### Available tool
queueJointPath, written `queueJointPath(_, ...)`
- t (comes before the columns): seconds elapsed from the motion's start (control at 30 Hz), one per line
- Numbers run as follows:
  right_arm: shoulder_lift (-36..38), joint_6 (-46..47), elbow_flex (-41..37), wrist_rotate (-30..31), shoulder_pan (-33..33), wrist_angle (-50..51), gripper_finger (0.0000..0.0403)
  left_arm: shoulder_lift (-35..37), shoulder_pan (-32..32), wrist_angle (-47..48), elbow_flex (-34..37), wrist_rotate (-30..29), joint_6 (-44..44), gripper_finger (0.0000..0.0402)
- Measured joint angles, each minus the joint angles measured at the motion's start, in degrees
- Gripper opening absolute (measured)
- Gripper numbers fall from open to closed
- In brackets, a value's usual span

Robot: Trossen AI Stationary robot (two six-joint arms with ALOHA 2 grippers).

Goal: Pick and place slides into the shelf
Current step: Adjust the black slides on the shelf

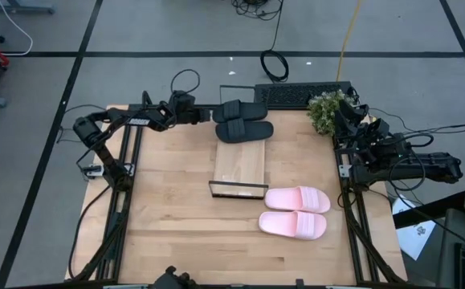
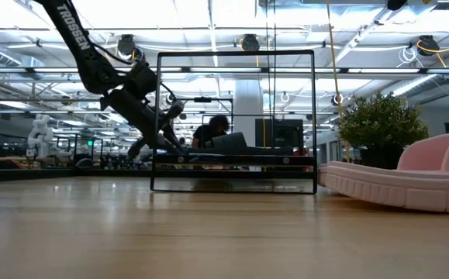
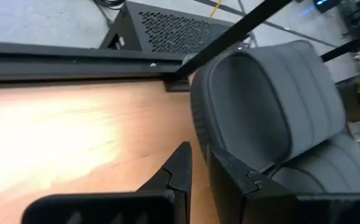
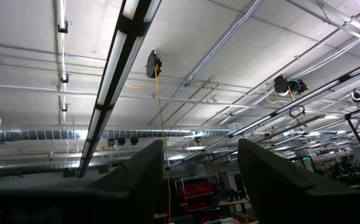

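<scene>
The left gripper (image 1: 208, 115) is beside the far black slide (image 1: 234, 111) at its left end, its long axis running left-right across the shelf (image 1: 240, 164).

Beyond the left gripper (image 1: 210, 115), grey floor (image 1: 176, 32) crossed by black tape lines (image 1: 216, 54) carries a coiled black cable (image 1: 276, 66) and a yellow cord (image 1: 348, 36). Above the upturned right gripper (image 4: 201, 180), a white ceiling (image 4: 229, 50) holds long strip lights (image 4: 114, 68) and pipes.
</scene>
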State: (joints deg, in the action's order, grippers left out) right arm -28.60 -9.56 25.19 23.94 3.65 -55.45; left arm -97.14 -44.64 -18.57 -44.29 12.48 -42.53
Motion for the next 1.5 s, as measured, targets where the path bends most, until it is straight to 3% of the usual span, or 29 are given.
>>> queueJointPath(0.2,0.00,-0.11,0.00,0.00,0.01,0.01,0.0196,0.00,-2.15,-3.38,0.00,5.22,-3.12,0.0077)
queueJointPath(0.47,0.00,-0.11,0.00,0.00,-0.01,0.01,0.0196,0.00,-2.60,-2.34,0.00,5.54,-4.34,0.0153)
queueJointPath(0.67,0.00,-0.13,0.00,0.00,0.01,0.01,0.0196,0.00,-2.04,-2.11,0.00,5.52,-4.54,0.0186)
queueJointPath(1.27,-0.47,-0.13,0.00,0.00,0.01,-0.01,0.0196,-0.23,0.36,-2.75,0.00,2.23,-6.14,0.0191)
queueJointPath(1.5,-1.01,-0.08,0.00,-0.03,0.00,-0.77,0.0196,-6.50,1.88,-9.45,-0.82,3.42,-10.80,0.0191)
